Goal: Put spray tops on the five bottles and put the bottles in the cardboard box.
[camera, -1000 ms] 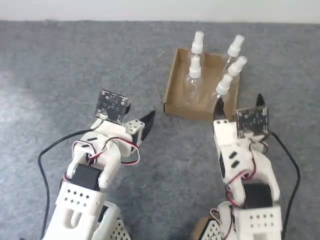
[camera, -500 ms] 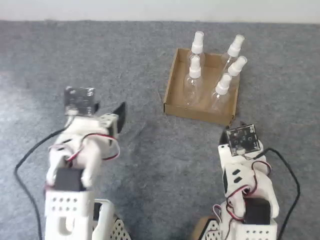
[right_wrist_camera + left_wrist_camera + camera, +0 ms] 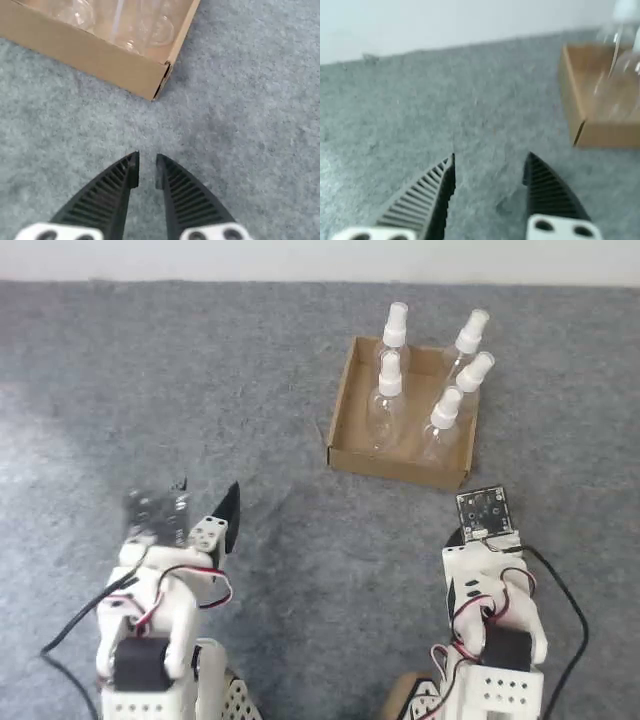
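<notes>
Covering the table, grey carpet [image 3: 250, 390] carries the cardboard box [image 3: 341, 410] toward the far right. Five bottles [image 3: 381, 410] stand upright inside it, and the high view shows a white spray top [image 3: 397, 320] on each. Well back from the box, the left gripper [image 3: 491, 165] gapes wide and empty. Nearer, the right gripper [image 3: 147, 162] keeps a narrow gap, also empty, facing the box's near corner. Its wrist view shows the clear bottle bases.

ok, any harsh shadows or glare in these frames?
High view: soft but uneven light, with a bright glare patch on the carpet at the left edge and only faint shadow along the cardboard box. Right wrist view: a small dark shadow at the box corner and mild highlights on the clear bottles. Left wrist view: flat light on the carpet, no glare around the left hand.
</notes>
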`<action>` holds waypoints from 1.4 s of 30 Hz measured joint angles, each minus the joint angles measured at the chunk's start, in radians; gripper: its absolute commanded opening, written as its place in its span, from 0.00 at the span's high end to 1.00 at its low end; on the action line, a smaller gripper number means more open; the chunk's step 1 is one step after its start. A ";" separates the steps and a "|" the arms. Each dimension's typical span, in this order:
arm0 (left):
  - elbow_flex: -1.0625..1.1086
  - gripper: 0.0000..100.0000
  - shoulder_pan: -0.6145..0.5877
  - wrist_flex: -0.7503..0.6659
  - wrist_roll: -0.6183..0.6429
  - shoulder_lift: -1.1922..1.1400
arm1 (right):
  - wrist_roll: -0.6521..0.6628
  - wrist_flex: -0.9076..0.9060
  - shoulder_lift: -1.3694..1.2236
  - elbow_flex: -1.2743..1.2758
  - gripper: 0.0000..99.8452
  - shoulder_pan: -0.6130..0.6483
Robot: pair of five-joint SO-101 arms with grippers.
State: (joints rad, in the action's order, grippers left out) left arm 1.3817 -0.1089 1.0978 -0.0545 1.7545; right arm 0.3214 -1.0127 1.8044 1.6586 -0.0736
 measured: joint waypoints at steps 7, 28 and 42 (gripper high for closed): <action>0.292 0.98 -0.008 -0.235 -0.083 -0.029 | 0.002 0.000 0.000 0.000 0.98 -0.060; 0.318 0.98 -0.005 0.021 -0.086 -0.048 | 0.002 -0.293 0.000 0.000 0.98 -0.097; 0.318 0.98 -0.005 0.021 -0.086 -0.048 | 0.002 -0.293 0.000 0.000 0.98 -0.097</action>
State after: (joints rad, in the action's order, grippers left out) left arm 1.6993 -0.1135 1.1193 -0.1404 1.7070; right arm 0.3230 -1.3057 1.8044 1.6586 -0.1703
